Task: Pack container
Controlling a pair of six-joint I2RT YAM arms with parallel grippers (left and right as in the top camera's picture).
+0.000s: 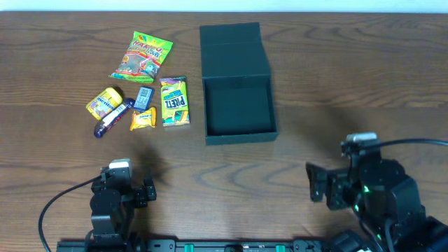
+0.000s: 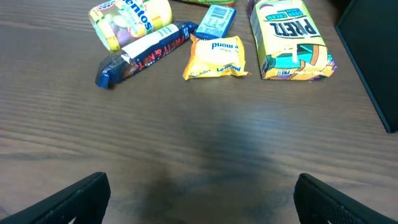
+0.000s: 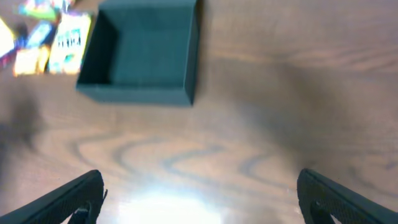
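Container: matte dark green squarish cardboard, flap lid open.

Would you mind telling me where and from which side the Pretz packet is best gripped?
Probably across its narrow width, mid-length, from straight above: the Pretz packet lies flat with both long sides clear, nearest the left gripper.

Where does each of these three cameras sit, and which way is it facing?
Overhead: above the table, looking straight down; left arm and right arm at bottom edge.
Left wrist: low, facing the snack packets; left gripper open at bottom.
Right wrist: facing the container; right gripper open at bottom.
Shared: the container shows in all three.
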